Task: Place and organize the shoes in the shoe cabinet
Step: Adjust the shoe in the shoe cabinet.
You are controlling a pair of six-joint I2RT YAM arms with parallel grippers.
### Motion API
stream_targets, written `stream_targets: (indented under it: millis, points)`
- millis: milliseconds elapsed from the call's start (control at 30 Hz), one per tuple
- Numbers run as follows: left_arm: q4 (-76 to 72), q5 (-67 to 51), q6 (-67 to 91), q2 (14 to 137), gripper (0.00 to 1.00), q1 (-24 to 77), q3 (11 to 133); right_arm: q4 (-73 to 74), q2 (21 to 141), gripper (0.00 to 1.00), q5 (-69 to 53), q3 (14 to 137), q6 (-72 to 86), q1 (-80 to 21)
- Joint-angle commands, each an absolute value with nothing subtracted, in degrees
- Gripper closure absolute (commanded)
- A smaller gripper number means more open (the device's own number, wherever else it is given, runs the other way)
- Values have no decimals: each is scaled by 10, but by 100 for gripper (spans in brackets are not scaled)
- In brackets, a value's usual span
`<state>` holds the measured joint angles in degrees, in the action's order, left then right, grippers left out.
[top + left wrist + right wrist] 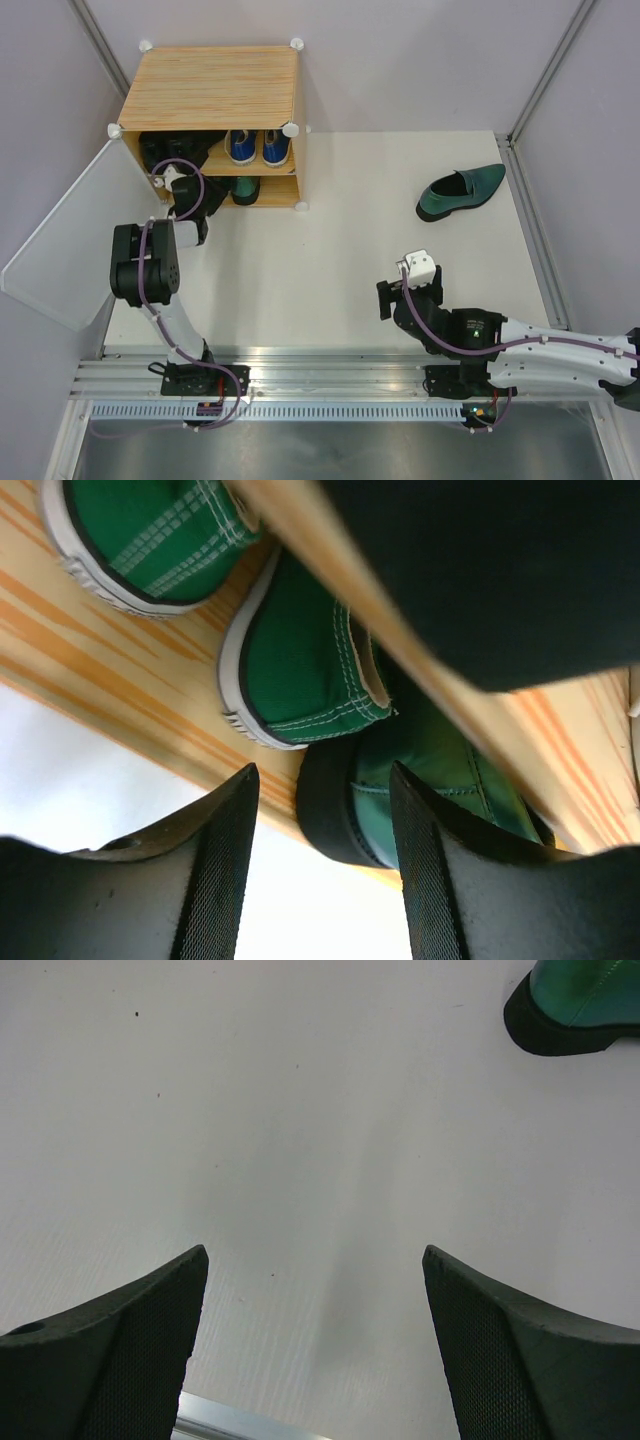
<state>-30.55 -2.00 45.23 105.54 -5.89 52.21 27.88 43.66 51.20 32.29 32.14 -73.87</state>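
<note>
Light wood-grain two-shelf shoe cabinet [210,85] stands at the far left of the table, its frosted white door [60,250] swung wide. Step in hand, by my reading: seating one glossy dark-green loafer [440,770] on the lower shelf beside the green canvas sneakers [300,670]. Its black heel sits at the shelf's front lip, so it wants a nudge deeper, parallel to the sneakers, with room left for its mate. After that the arm should withdraw straight back, clear of the door. Left gripper [322,780] is released, with a gap showing beside the heel. Right gripper [315,1252] is spread wide, empty, over bare table. The second dark-green loafer [460,192] lies well apart, far right. From above the lower shelf is in shadow and the left fingers are hidden. The right wrist view crops the second loafer to one end.
</note>
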Motion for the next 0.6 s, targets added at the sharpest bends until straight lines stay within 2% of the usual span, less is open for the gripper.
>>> stream_targets:
  millis: [0, 233, 567]
  points:
    - [-398, -57, 517, 1090, 40, -62, 526, 278, 439, 9, 537, 346, 323, -738]
    - [-412, -52, 558, 1114, 38, -73, 538, 278, 431, 9, 548, 347, 330, -737]
    - [-351, -40, 564, 1117, 36, -124, 576, 279, 432, 9, 582, 357, 337, -737]
